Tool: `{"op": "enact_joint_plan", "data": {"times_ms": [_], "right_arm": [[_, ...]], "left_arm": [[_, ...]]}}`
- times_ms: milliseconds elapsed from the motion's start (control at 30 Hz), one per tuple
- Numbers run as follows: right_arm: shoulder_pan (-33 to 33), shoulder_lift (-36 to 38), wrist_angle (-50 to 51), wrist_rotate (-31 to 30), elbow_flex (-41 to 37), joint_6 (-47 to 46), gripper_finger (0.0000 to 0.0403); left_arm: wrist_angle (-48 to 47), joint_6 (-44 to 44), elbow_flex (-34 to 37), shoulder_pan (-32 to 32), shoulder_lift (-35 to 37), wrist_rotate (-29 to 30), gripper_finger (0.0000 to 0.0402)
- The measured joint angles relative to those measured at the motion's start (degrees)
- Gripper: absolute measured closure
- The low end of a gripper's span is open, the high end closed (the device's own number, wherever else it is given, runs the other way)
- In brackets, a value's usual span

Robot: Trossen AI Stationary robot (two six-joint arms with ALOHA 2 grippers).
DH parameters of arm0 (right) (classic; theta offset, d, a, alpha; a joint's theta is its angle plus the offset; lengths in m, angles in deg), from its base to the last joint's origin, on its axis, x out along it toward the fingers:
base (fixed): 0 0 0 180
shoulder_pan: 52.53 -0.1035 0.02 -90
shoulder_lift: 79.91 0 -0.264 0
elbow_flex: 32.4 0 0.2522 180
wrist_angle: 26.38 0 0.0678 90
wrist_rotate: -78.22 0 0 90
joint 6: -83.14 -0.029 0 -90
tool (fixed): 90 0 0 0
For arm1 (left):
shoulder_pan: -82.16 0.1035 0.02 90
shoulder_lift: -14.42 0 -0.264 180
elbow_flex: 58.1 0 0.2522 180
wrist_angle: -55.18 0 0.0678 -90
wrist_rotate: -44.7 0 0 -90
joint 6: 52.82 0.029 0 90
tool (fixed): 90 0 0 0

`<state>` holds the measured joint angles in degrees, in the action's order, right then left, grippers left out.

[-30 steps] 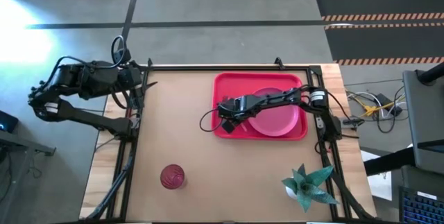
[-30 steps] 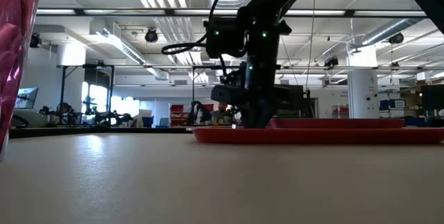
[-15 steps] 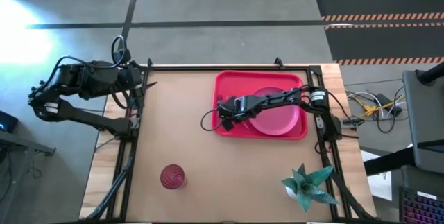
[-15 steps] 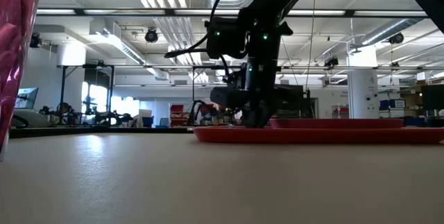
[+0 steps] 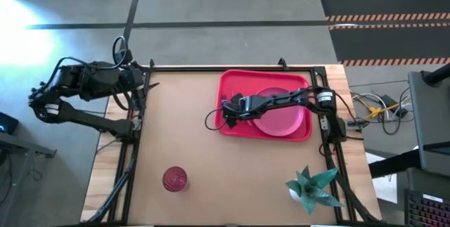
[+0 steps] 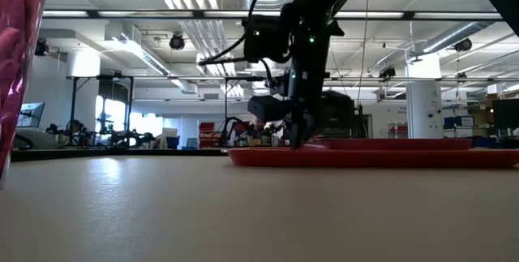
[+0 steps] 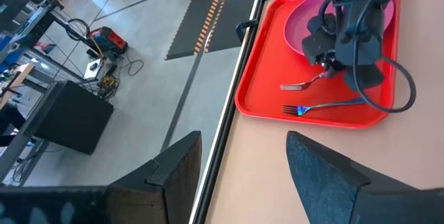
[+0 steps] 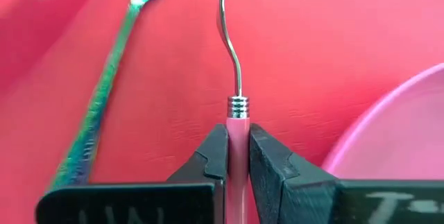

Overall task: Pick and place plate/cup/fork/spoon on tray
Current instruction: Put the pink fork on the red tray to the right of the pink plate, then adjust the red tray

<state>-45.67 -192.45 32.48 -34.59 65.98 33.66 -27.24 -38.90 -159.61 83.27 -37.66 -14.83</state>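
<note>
Jaws of right gripper [image 8: 237, 156] clamped on pink handle of the fork [image 8: 234, 78], metal head reaching forward over the tray [image 5: 232, 86] floor. Beside it, a second fork, lying flat in the tray, apart from the first. The plate [image 5: 278, 114] on the tray's right part. The cup [image 5: 174, 179] upright on the table [image 5: 183, 128], well apart from the tray. Left gripper [image 7: 243, 165] part open, empty, parked beyond the table's left edge.
</note>
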Motion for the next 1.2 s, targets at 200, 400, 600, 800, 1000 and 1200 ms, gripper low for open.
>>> {"op": "enact_joint_plan", "data": {"times_ms": [200,400,600,800,1000,1200], "right_arm": [[-0.07,1.76,4.33,-1.23,0.02,0.98,0.038],[-0.07,1.76,4.24,0.94,0.02,2.96,0.035],[-0.07,1.76,3.65,1.84,0.04,3.39,0.0272],[-0.31,2.31,2.16,2.99,0.17,3.56,0.0222],[-0.26,3.74,2.28,3.28,6.22,7.46,0.0211],[1.86,4.14,10.48,3.28,14.6,14.57,0.0264]], "left_arm": [[0.0,0.0,0.0,0.01,-0.02,0.0,0.0208],[0.02,0.0,0.0,0.01,-0.02,0.0,0.0208],[0.02,0.0,0.0,0.0,-0.02,0.0,0.0208],[0.04,0.0,0.0,0.01,-0.02,0.0,0.0208],[0.07,0.0,0.0,0.02,-0.02,0.0,0.0208],[0.07,0.0,0.0,0.01,-0.09,0.0,0.0208]]}}
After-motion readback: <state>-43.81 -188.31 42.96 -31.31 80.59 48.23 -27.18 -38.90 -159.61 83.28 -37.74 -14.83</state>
